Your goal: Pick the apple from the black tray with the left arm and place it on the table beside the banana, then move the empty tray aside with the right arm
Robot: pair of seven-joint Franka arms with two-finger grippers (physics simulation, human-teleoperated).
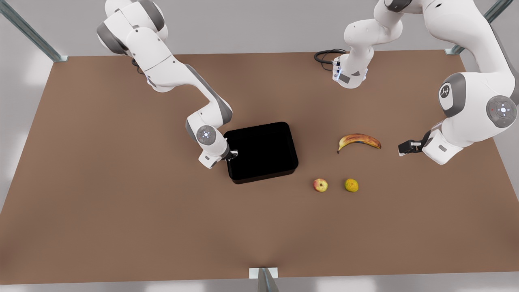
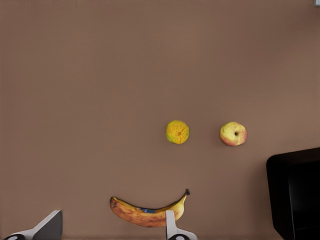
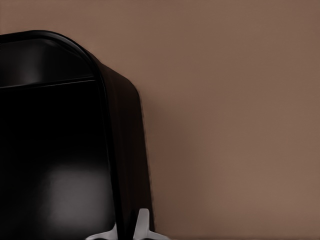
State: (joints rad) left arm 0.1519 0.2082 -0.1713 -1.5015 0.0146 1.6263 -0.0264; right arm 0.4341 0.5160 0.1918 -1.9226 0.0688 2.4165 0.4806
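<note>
The black tray [image 1: 261, 152] lies empty near the middle of the table [image 1: 121, 211]. My right gripper [image 1: 232, 154] is at the tray's edge on the front view's left, and in the right wrist view its fingers [image 3: 142, 226] straddle the tray wall [image 3: 125, 150], shut on it. The apple [image 1: 320, 185] rests on the table below the banana [image 1: 359, 142]. My left gripper [image 1: 405, 147] hovers open just beyond the banana on the front view's right, holding nothing. The left wrist view shows the banana [image 2: 147, 212], the apple [image 2: 233, 134] and a corner of the tray [image 2: 295, 192].
A bumpy yellow-green fruit [image 1: 351, 185] sits beside the apple, also seen in the left wrist view as a round fruit [image 2: 177, 132]. A black cable [image 1: 326, 56] coils at the table's far edge. Wide bare tabletop lies on the front view's left.
</note>
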